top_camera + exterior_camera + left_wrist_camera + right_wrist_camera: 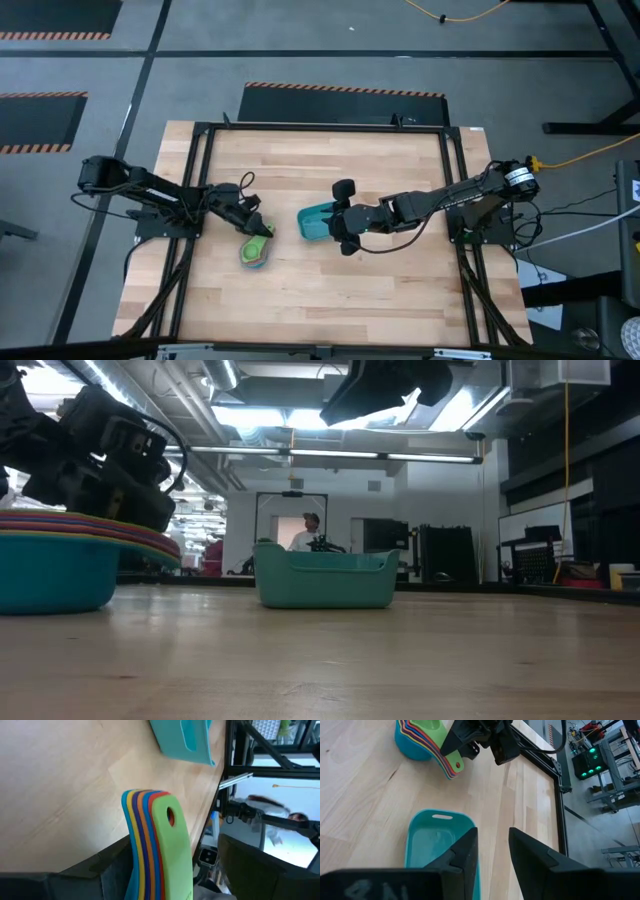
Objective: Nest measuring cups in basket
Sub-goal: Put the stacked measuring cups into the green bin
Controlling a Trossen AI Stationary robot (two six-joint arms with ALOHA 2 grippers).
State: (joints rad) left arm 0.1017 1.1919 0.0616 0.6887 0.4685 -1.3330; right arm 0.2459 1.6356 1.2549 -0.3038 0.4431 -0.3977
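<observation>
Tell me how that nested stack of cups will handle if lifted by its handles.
The cup stack looks like light, stiff plastic. Its fanned handles sit loosely layered, so cups may slide apart. Lifted from one side, the stack would probably tilt.
</observation>
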